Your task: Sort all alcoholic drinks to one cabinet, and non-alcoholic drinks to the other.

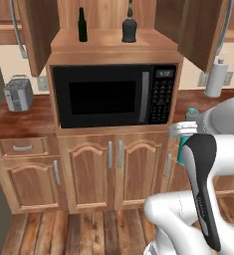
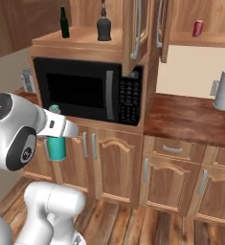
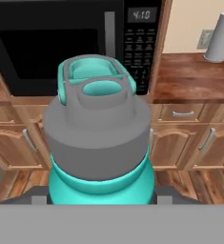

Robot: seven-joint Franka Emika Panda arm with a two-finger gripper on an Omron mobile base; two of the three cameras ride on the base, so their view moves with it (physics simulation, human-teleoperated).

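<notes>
The teal bottle (image 3: 100, 143) hangs off any surface, out in front of the microwave (image 1: 113, 94) and the lower cabinet doors. The jaws of the gripper (image 2: 56, 143) are closed on its body, grey cap towards the hand camera. Both dark bottles, the slim green bottle (image 1: 82, 25) and the squat black bottle (image 1: 129, 29), stand on the cabinet shelf above the microwave, so this bottle probably belongs beside the red can (image 2: 197, 28) on the shelf of the open cabinet to the right. Doing it well likely means raising the bottle upright, clearing the open cabinet door (image 2: 135, 33), and setting it down short of the can.
</notes>
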